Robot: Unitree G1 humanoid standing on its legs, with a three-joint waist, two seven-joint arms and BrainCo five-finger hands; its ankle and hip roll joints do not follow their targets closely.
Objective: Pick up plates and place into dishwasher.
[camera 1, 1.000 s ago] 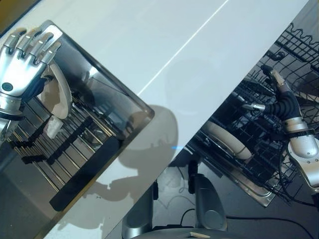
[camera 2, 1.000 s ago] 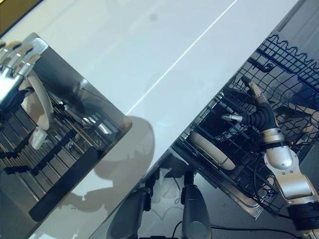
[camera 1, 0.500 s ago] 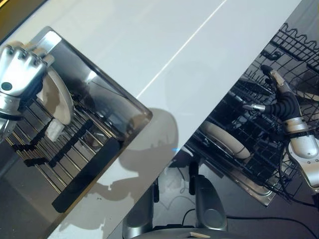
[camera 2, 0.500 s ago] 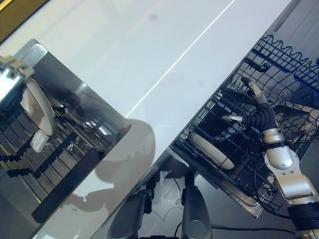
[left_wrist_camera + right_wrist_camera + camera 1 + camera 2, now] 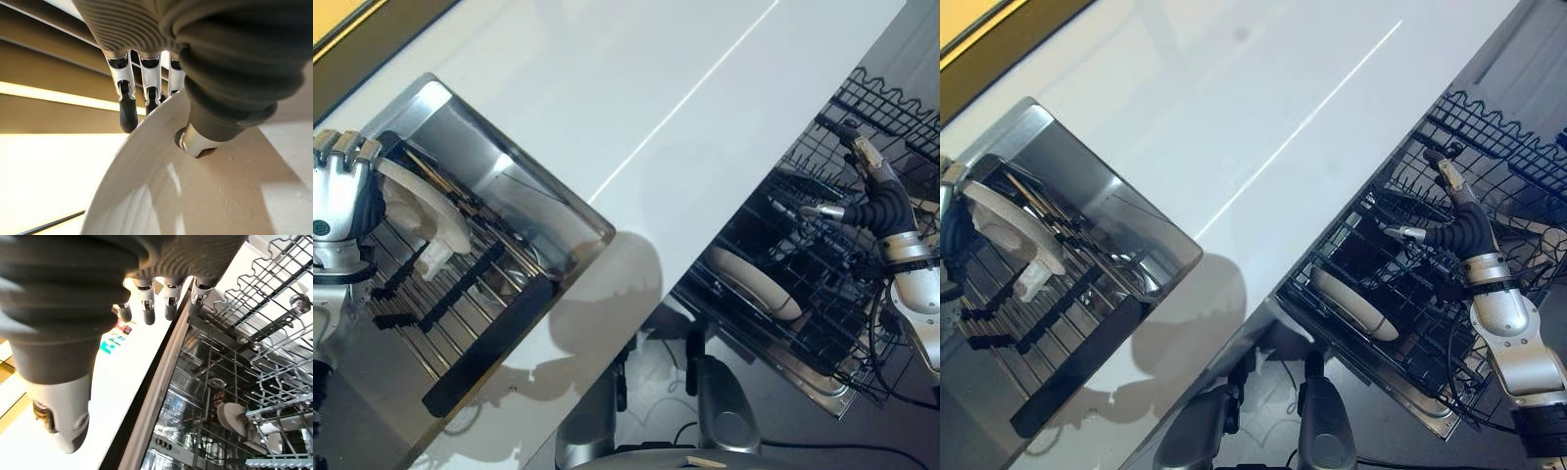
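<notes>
left eye view: the left hand (image 5: 337, 201) sits at the far left over the dish rack (image 5: 460, 294), steel rods with dark bars over a steel sink set into the white bench (image 5: 636, 88). its fingers curl over the rim of a white plate (image 5: 423, 211) and the thumb presses the plate's face, as the left wrist view confirms: finger tips (image 5: 128, 115) hook behind the edge of the plate (image 5: 195, 196) and the thumb bears on the inner surface. the plate is edge-on and tilted, its long axis running from the hand down toward the middle of the rack, its lower edge near the rods; whether it is clear of them cannot be told. the right hand (image 5: 871, 191) is held over the dishwasher basket (image 5: 822, 294) at the far right, fingers straight and spread, holding nothing; the right wrist view shows the same relaxed fingers (image 5: 168, 303) above the wire racks. a second plate (image 5: 754, 284) already lies in the lower basket. judgement: the grasped plate lies well apart from the dishwasher, with the whole bench between them. the coming move therefore turns on carrying it rightward across the bench; the left hand alone holds it, while the right hand is nearer the target slots and free to receive it.
</notes>
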